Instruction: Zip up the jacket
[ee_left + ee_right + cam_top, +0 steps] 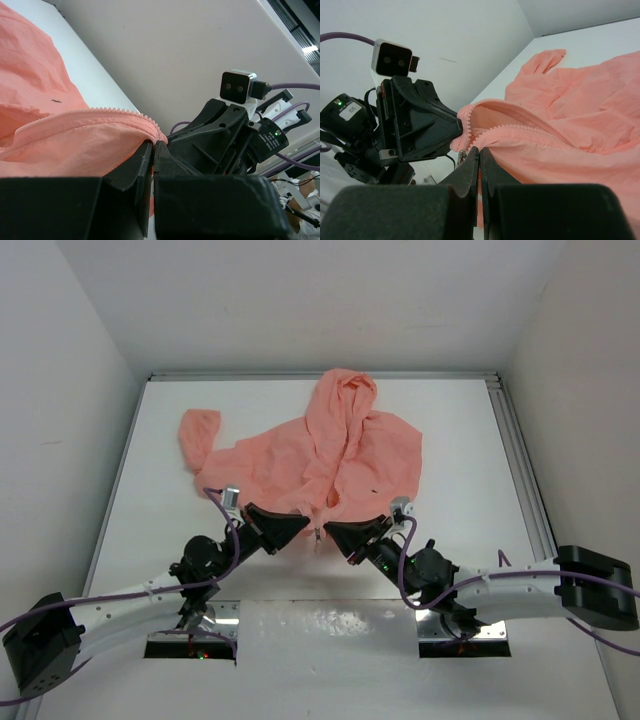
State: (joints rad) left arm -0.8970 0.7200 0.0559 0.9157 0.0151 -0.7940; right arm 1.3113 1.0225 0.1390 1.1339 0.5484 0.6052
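The salmon-pink jacket (335, 450) lies rumpled on the white table, its near edge held up by both grippers, hood toward the back, front unzipped at the bottom. My left gripper (298, 525) is shut on the bottom hem of one front panel, and in the left wrist view (154, 144) pink fabric (75, 135) with zipper teeth (115, 110) runs into the jaws. My right gripper (334, 531) is shut on the bottom hem of the other panel, as the right wrist view (479, 149) shows. A small metal zipper pull (463, 157) hangs between the two grippers. A tiny dark mark (56, 102) sits on one panel.
The white table (170, 530) is boxed in by white walls on the left, back and right. A metal rail (515, 450) runs along its right edge. One sleeve (198, 435) lies spread to the left. Two dark cut-outs (190, 645) sit at the near edge by the arm bases.
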